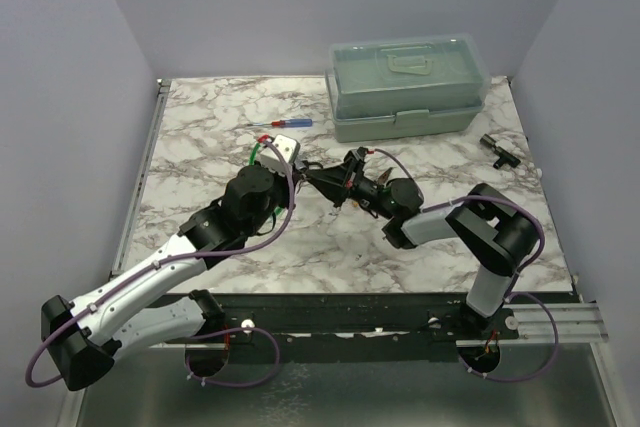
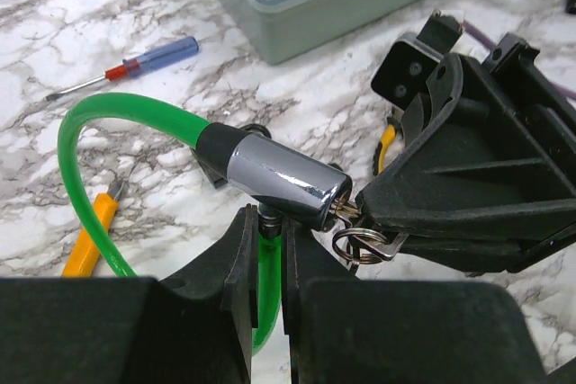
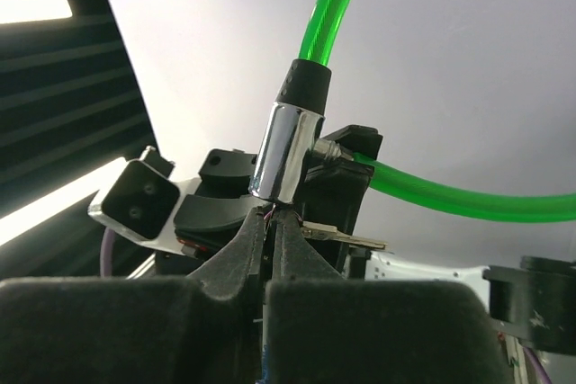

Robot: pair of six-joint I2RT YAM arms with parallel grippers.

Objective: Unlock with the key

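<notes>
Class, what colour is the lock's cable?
Green; the cable shows best in left wrist view.

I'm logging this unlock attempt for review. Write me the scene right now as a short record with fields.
lock: cable lock, chrome barrel on a green cable loop, held between both grippers
left gripper: shut on the cable lock just under the barrel
right gripper: shut on the key at the barrel's end
key ring: hangs below the key
on table: screwdriver, pliers, toolbox
</notes>
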